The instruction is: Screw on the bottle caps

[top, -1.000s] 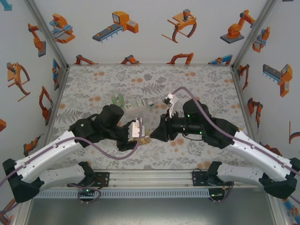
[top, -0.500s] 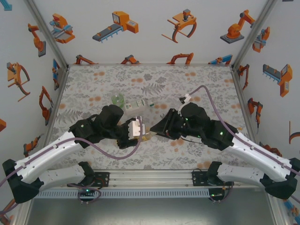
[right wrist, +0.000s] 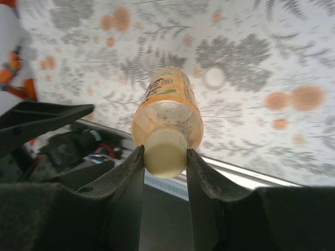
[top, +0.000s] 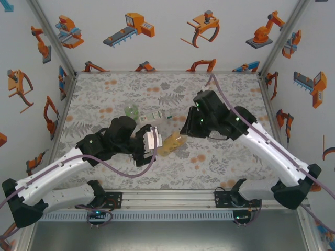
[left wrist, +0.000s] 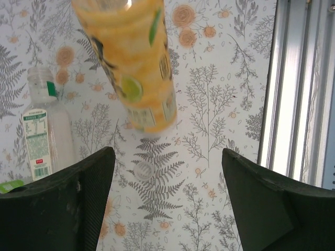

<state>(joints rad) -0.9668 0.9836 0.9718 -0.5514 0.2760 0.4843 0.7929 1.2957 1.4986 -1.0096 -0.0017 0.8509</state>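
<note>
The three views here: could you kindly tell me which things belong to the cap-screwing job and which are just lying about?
Part of the job:
amber bottle and the pale cap on its neck; clear bottle; green-tinted bottle; loose cap on the table.

Not part of it:
floral table cover; metal rail.

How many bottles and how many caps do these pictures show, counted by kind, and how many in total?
Bottles: 3 (amber bottle, clear bottle, green-tinted bottle)
Caps I can make out: 2 (fitted cap on the amber bottle, loose cap)
Total: 5
</note>
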